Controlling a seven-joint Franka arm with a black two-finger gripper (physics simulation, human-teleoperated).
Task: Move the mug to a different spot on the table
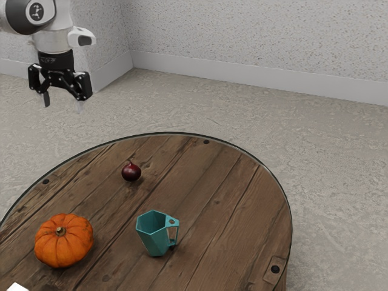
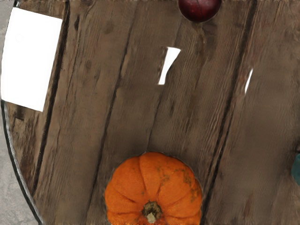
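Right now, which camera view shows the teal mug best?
The exterior view. There the mug stands whole and upright on the table, its handle toward the exterior view's right, nothing covering it. The wrist view catches a thin teal sliver of it, off to one side of the pumpkin.

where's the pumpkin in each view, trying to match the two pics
exterior view: the pumpkin sits on the table near its rim, toward the exterior view's left of the teal mug.
wrist view: the pumpkin sits stem up, close to the table's curved rim, across bare planks from the onion.
shared landmark: the dark red onion, also seen in the wrist view, beyond the pumpkin in both.
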